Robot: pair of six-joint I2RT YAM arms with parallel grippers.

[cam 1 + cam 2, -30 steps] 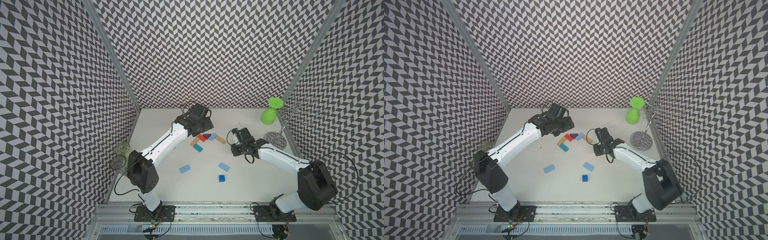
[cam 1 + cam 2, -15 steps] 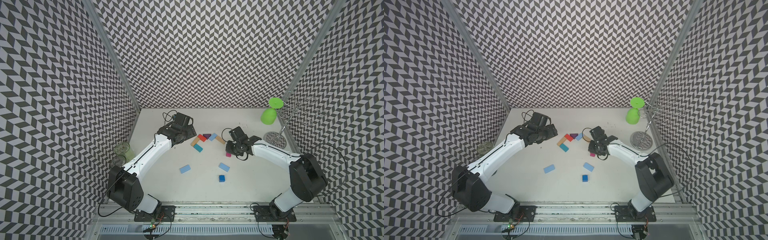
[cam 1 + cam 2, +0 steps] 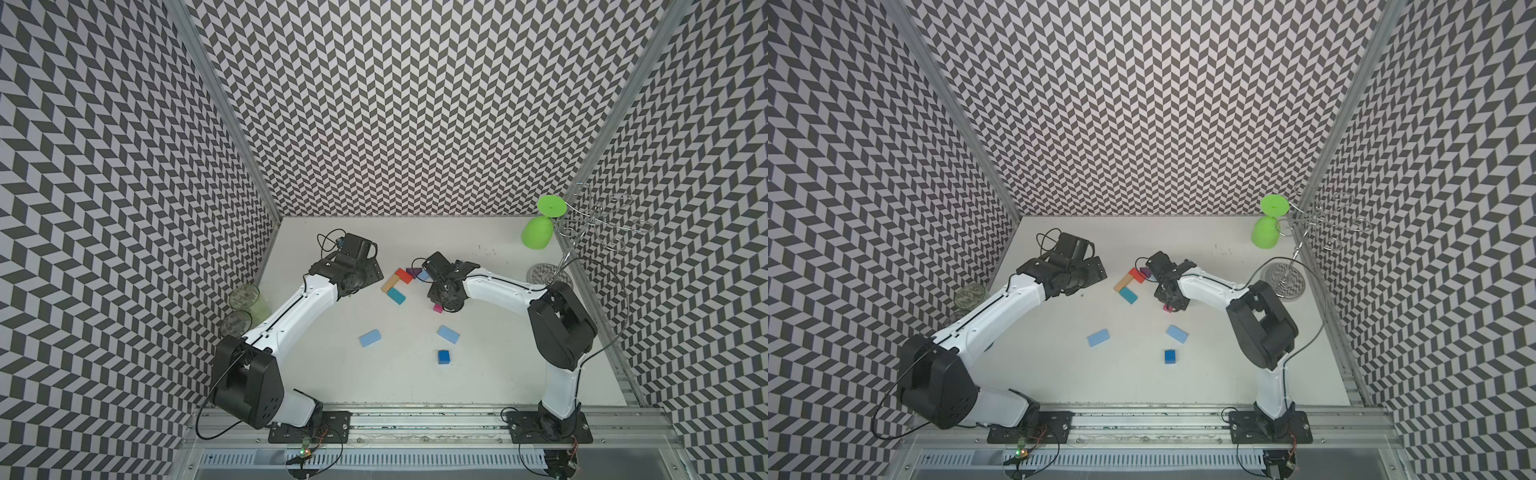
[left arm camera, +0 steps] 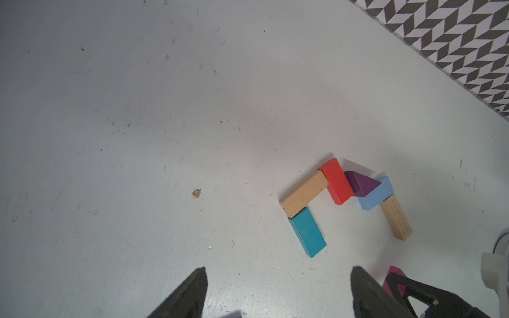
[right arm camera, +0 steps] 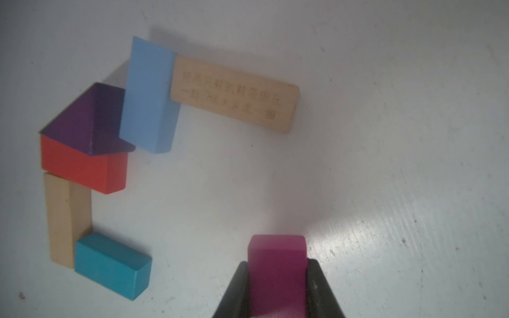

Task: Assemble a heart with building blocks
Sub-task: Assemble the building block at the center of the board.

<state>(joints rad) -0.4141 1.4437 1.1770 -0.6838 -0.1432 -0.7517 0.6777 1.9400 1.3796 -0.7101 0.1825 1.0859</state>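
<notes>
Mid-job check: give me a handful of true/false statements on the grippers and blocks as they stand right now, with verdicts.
1. The right gripper is shut on the magenta block. True.
2. The left gripper holds a block. False: its jaws stand open and empty.
3. The purple triangle sits between the red block and a light blue block. True.
4. The teal block touches a tan block. True.
5. The blue cube touches the teal block. False: it lies alone, apart from the joined blocks.

rectangles (image 3: pixel 395 296) 8 | triangle (image 3: pixel 413 272) 1 | cube (image 3: pixel 443 356) 1 | goblet (image 3: pixel 537 232) 1 | tumblers (image 3: pixel 245 297) 2
</notes>
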